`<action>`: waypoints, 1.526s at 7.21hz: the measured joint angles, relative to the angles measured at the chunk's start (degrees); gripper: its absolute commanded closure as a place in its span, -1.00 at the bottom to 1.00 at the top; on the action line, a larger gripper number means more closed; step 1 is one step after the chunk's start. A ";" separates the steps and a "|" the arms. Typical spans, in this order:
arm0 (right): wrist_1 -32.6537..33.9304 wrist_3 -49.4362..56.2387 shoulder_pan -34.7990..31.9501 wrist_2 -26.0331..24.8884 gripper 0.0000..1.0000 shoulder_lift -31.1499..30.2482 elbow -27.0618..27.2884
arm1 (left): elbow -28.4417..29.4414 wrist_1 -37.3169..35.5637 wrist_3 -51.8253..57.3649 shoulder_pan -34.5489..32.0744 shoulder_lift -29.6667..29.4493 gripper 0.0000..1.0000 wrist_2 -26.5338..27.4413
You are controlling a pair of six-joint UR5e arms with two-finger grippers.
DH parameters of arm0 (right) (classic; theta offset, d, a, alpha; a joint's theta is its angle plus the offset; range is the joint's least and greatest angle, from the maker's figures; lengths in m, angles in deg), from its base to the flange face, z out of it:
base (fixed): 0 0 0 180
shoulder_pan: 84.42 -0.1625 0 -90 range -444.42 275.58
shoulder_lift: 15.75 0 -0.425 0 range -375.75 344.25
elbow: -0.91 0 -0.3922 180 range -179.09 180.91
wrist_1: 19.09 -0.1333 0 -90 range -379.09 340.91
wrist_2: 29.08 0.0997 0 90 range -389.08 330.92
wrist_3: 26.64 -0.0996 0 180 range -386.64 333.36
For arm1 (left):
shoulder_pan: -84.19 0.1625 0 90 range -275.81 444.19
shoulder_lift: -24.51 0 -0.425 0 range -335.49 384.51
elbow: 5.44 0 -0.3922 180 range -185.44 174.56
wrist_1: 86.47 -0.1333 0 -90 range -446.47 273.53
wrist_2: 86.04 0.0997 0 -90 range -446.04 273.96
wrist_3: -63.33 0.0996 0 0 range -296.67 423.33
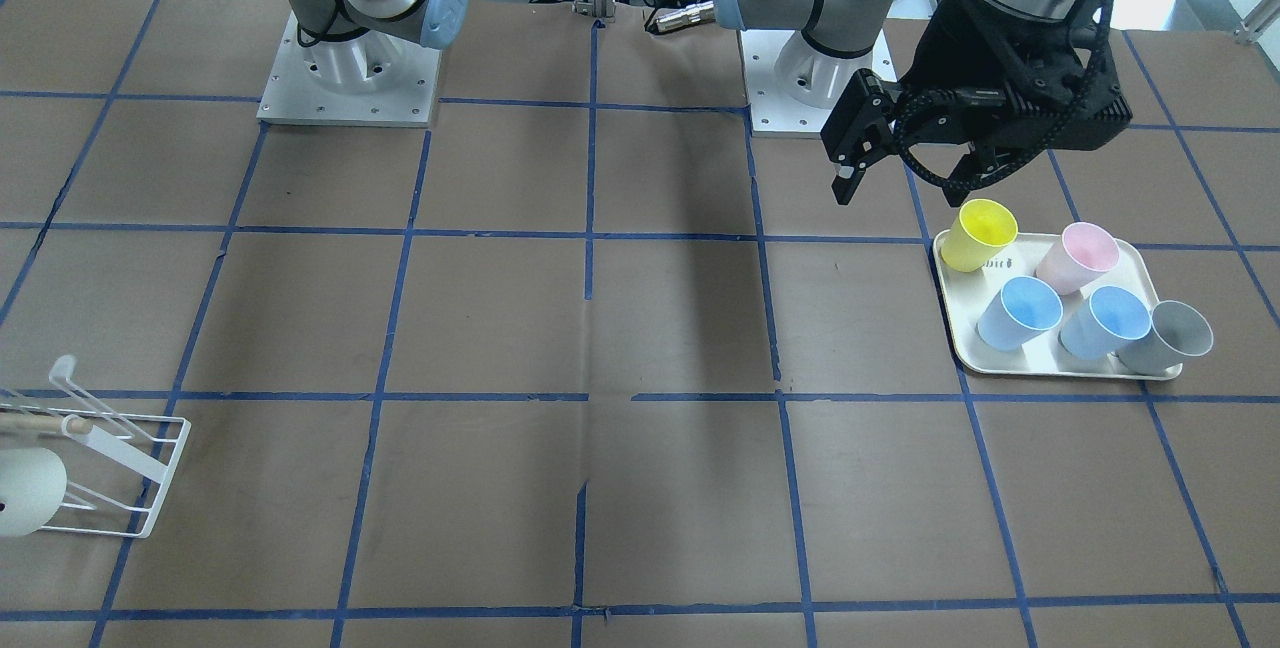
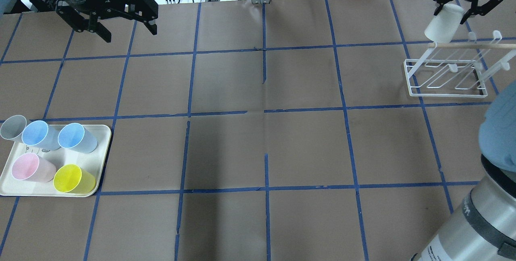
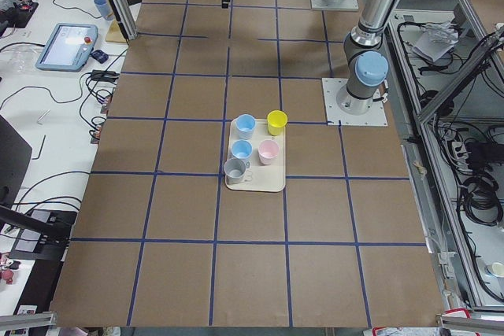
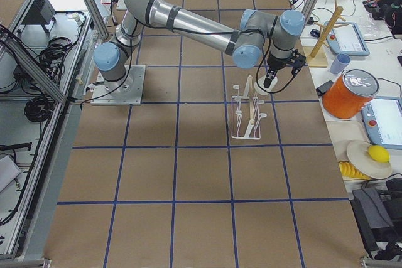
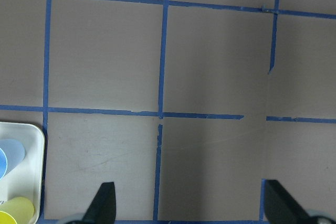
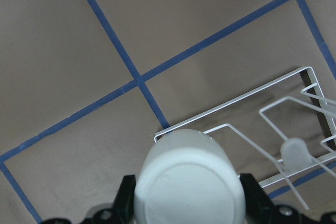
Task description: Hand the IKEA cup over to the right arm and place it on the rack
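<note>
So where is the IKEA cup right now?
In the overhead view, top right corner: the IKEA cup hangs upside down in the right gripper, over the rack's left end.

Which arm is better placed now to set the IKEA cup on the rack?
Right. Its end effector grips the IKEA cup, upside down, directly over the rack. The left end effector is open and empty, far across the table near the tray.

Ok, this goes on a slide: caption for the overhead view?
Right hand holds the inverted IKEA cup at the rack; left hand open, empty, near the tray.
</note>
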 measured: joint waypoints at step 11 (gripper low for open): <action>-0.62 0.37 0.17 -0.47 -1.00 -1.27 -0.72 | -0.33 0.00 0.02 0.00 0.18 -1.00 -0.18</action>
